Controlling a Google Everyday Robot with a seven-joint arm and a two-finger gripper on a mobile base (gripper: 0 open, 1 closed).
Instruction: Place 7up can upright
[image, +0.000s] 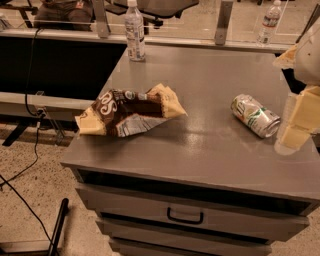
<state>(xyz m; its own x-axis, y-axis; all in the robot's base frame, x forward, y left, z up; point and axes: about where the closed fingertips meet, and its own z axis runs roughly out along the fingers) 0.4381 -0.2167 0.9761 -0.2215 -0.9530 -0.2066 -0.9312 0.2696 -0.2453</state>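
Observation:
The 7up can (254, 115) lies on its side on the grey cabinet top (210, 150), at the right, with its shiny top pointing to the lower right. My gripper (295, 125) comes in from the right edge, pale yellow-white, just right of the can and close to its top end. It holds nothing that I can see.
A brown and yellow chip bag (129, 112) lies at the left of the cabinet top. A clear water bottle (134, 31) stands at the back left; another bottle (269, 21) stands behind on the far ledge. The top drawer (185, 212) is slightly open. Cables run on the floor at left.

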